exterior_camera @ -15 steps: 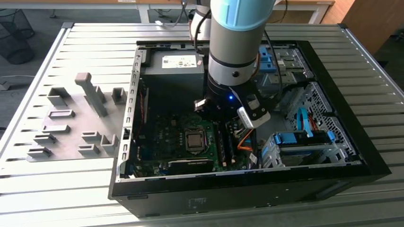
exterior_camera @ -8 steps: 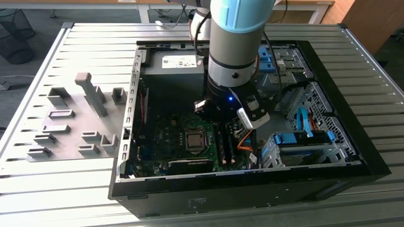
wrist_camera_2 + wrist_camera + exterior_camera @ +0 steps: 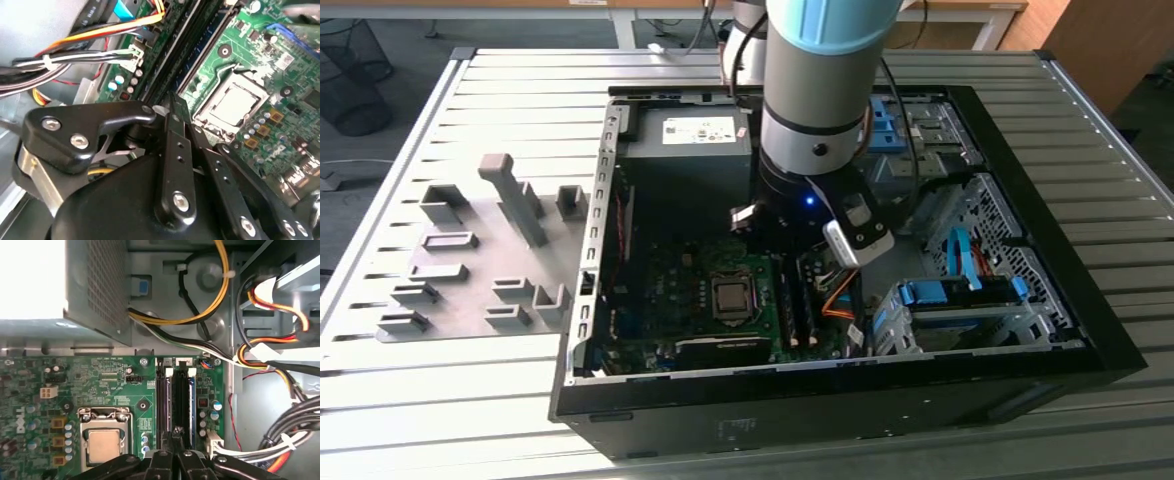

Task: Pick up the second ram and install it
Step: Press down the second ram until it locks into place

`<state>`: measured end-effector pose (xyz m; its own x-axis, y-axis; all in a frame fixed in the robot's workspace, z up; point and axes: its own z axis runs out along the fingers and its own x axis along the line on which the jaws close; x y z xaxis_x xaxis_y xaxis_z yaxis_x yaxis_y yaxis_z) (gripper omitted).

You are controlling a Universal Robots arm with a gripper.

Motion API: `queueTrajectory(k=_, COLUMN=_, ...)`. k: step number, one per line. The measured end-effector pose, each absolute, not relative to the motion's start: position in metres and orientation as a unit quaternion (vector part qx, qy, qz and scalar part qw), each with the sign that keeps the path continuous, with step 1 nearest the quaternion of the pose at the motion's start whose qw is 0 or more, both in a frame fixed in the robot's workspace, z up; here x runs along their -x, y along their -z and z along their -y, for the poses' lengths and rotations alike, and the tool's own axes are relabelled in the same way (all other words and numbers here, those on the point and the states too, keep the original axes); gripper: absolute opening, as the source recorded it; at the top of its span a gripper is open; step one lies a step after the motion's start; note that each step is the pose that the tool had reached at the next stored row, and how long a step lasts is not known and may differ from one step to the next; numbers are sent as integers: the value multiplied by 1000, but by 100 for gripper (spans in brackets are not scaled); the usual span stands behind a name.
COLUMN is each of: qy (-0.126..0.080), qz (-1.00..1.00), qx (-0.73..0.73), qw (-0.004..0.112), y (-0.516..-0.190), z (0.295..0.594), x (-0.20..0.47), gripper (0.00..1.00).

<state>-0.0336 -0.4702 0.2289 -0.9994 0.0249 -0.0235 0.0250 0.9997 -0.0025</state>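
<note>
Black gripper links crowd the foreground in both wrist views, and they run forward to the gripper (image 3: pixel 177 432) (image 3: pixel 175 102), whose two slim fingers (image 3: pixel 172 440) meet at their tips with no gap that we can see. We read it as closed. We cannot make out a stick pinched between them.

Those tips sit directly over the bank of long black memory slots (image 3: pixel 165 400) on the green motherboard (image 3: pixel 125 385). Just beside them a thin blue-green edge stands lengthwise in one slot. We take this to be the second ram (image 3: pixel 191 405), already down in the board, though we cannot tell how deeply it is seated.

Our judgement is that the pick-up is done and the work is at the seating stage. That stage calls for a straight push along the stick's top edge, squarely over the slot, until the pale end latches (image 3: pixel 191 371) close.

Beyond the slots lies the processor socket (image 3: pixel 105 445), and on the other side a bundle of coloured cables (image 3: pixel 270 355).

In the exterior view the arm (image 3: pixel 814 110) comes down nearly vertical into the open computer case (image 3: pixel 854 380), wrist low over the board. Grey holders (image 3: pixel 467 260) stand well apart on the slatted table (image 3: pixel 454 400), toward the exterior view's left.
</note>
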Motion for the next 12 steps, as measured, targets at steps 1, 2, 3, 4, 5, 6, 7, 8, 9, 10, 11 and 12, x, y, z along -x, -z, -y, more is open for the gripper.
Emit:
queueTrajectory(k=1, qy=2, qz=-1000, qx=-12, qw=12, y=-232, z=470, x=34, gripper=11)
queueTrajectory(k=2, qy=2, qz=-1000, qx=-12, qw=12, y=-235, z=470, x=34, gripper=11)
queueTrajectory(k=3, qy=1, qz=-1000, qx=-12, qw=12, y=-237, z=470, x=34, gripper=11)
queueTrajectory(k=4, qy=2, qz=-1000, qx=-12, qw=12, y=-239, z=470, x=34, gripper=11)
queueTrajectory(k=5, qy=2, qz=-1000, qx=-12, qw=12, y=-241, z=470, x=34, gripper=11)
queueTrajectory(k=6, qy=2, qz=-1000, qx=-12, qw=12, y=-242, z=470, x=34, gripper=11)
queueTrajectory(k=7, qy=2, qz=-1000, qx=-12, qw=12, y=-242, z=470, x=34, gripper=11)
queueTrajectory(k=8, qy=2, qz=-1000, qx=-12, qw=12, y=-242, z=470, x=34, gripper=11)
queueTrajectory(k=9, qy=2, qz=-1000, qx=-12, qw=12, y=-242, z=470, x=34, gripper=11)
queueTrajectory(k=10, qy=2, qz=-1000, qx=-12, qw=12, y=-242, z=470, x=34, gripper=11)
queueTrajectory(k=11, qy=2, qz=-1000, qx=-12, qw=12, y=-242, z=470, x=34, gripper=11)
queueTrajectory(k=12, qy=2, qz=-1000, qx=-12, qw=12, y=-242, z=470, x=34, gripper=11)
